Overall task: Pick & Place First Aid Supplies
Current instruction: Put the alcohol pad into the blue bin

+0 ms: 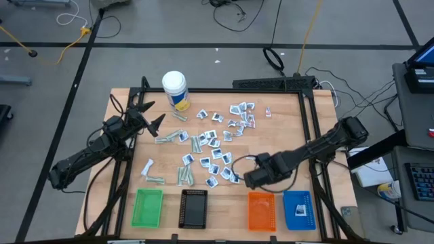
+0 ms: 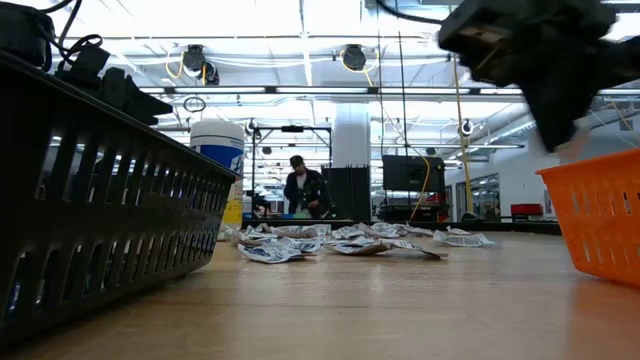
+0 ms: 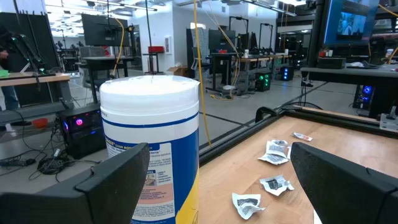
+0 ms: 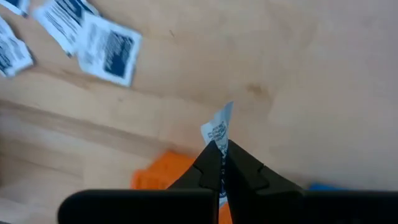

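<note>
Many first aid supplies (image 1: 213, 146), small white-and-blue sachets and pale strips, lie flat on the wooden table's middle. My right gripper (image 1: 249, 179) hangs pointing down just beyond the far end of the orange tray (image 1: 262, 211), shut on one sachet (image 4: 219, 129). In the low view that gripper (image 2: 558, 105) hangs above the orange tray (image 2: 600, 215). My left gripper (image 3: 230, 186) waits open and level at the table's left, facing the white bottle (image 3: 152, 134), which stands upright on its base. My right gripper pinches one white-and-blue sachet between its two fingertips (image 4: 211, 158), coming from above and pointing down. A corner of the packet (image 4: 222, 121) sticks out past the fingertips. The sachet is lifted clear of the table.
Green (image 1: 148, 207), black (image 1: 194, 208), orange and blue (image 1: 299, 211) trays stand in a row along the near edge. The white bottle (image 1: 175, 89) stands at the far left. A dark frame (image 1: 308, 129) runs along the table's sides. A person (image 2: 303, 190) shows far behind the table.
</note>
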Available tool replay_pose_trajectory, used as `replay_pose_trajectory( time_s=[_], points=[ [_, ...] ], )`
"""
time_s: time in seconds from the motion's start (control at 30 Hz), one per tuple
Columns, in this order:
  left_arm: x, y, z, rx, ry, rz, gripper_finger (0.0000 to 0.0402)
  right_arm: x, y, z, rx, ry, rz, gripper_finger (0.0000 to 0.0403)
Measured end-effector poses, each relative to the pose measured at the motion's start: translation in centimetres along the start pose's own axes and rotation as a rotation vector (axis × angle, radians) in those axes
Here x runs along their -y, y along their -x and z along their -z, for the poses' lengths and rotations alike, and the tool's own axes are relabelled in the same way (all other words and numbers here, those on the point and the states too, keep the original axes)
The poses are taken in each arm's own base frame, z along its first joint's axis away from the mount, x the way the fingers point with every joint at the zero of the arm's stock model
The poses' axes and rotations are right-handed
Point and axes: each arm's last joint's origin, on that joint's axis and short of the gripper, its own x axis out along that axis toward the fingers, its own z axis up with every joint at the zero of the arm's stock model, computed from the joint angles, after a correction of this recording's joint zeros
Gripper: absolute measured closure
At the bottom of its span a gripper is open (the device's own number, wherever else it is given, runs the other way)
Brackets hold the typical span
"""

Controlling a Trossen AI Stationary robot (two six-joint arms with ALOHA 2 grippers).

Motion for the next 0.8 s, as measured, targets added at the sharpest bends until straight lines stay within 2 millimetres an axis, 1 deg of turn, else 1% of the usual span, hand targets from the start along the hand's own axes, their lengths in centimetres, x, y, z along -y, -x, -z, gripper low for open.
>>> replay_pose_trajectory(
  time_s=[0.2, 0.47, 0.63, 0.8],
  points=[
    [0.0, 0.0, 0.0, 0.0, 0.0, 0.0, 0.0005, 1.2, 0.0, 3.2, -0.052, -0.033, 0.051, 0.0402],
    [0.0, 0.0, 0.0, 0.0, 0.0, 0.0, 0.0005, 3.5, 1.2, 7.1, -0.071, -0.056, 0.047, 0.0402],
    [0.0, 0.0, 0.0, 0.0, 0.0, 0.0, 0.0005, 5.6, 1.8, 9.0, -0.053, -0.063, 0.093, 0.0402],
    [0.0, 0.0, 0.0, 0.0, 0.0, 0.0, 0.0005, 7.2, 2.1, 10.3, -0.052, -0.059, 0.148, 0.0403]
  ],
)
